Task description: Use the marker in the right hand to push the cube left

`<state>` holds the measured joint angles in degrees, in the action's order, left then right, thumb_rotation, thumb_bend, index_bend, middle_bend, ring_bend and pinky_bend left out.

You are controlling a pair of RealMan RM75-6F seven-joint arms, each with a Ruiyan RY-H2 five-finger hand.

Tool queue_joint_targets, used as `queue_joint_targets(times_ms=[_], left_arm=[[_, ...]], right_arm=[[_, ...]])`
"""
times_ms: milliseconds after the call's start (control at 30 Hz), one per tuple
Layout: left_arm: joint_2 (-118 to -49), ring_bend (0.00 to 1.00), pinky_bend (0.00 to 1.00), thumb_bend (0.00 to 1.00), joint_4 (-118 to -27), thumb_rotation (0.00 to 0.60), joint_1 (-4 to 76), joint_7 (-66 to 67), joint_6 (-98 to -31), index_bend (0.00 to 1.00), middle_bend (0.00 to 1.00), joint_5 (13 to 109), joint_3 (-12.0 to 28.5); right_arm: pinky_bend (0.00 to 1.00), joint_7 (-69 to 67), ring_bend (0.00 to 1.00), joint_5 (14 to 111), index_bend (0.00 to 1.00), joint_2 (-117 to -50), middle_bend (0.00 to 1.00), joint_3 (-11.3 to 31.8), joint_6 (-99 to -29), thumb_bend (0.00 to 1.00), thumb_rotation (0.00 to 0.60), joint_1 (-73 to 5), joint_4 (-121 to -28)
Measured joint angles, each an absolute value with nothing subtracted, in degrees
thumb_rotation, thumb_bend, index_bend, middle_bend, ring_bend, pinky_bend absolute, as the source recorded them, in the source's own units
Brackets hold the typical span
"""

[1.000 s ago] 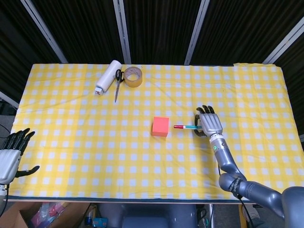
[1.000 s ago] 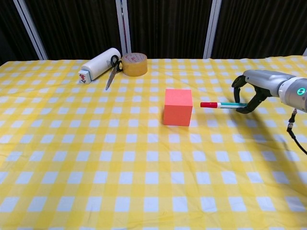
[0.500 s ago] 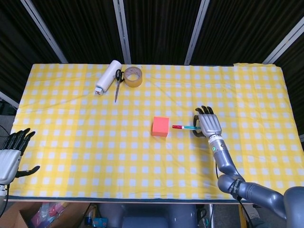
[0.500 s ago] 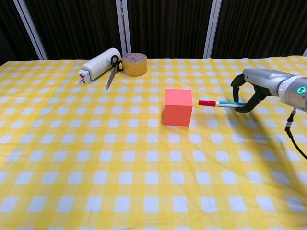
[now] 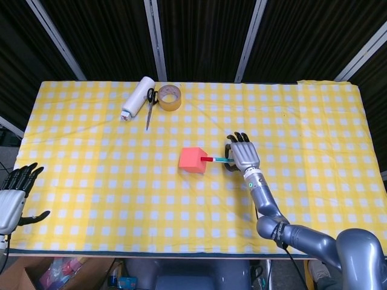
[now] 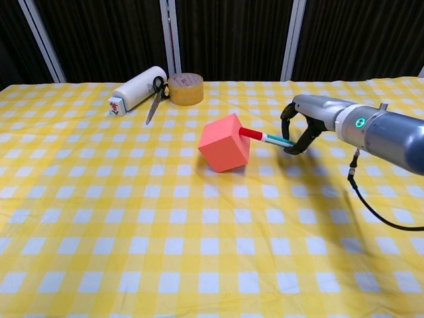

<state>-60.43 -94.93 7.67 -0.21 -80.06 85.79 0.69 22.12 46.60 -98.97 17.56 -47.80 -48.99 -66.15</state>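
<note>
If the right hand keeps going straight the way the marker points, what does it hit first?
The cube: the marker held by the right hand already has its red tip against the cube's right face. Beyond that, the cloth to the left looks free.

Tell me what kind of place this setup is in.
Probably a robot lab or test bench, not a home: a table under a yellow checked cloth, black curtains with metal struts behind it, and staged props, such as a cube, a tape roll and scissors.
</note>
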Motion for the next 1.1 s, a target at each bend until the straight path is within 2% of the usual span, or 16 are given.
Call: queue_joint_targets(times_ms=[800, 1100], left_arm=[[-60.4, 0.0, 0.0, 0.0, -95.2, 0.6, 7.5, 0.6, -80.1, 0.0, 0.0, 85.6, 0.6], [-60.3, 0.0, 0.0, 0.0, -95.4, 0.6, 7.5, 0.0, -80.0, 0.0, 0.0, 85.5, 0.6]], right_arm=[[0.0, 25.7, 0.03, 44.2, 0.63, -95.4, 0.18, 15.6, -51.1, 0.49, 0.6, -47.0, -69.0], [0.0, 29.2, 0.03, 45.5, 0.63, -96.9, 0.18, 14.5, -54.4, 0.5, 0.6, -47.5, -68.8]])
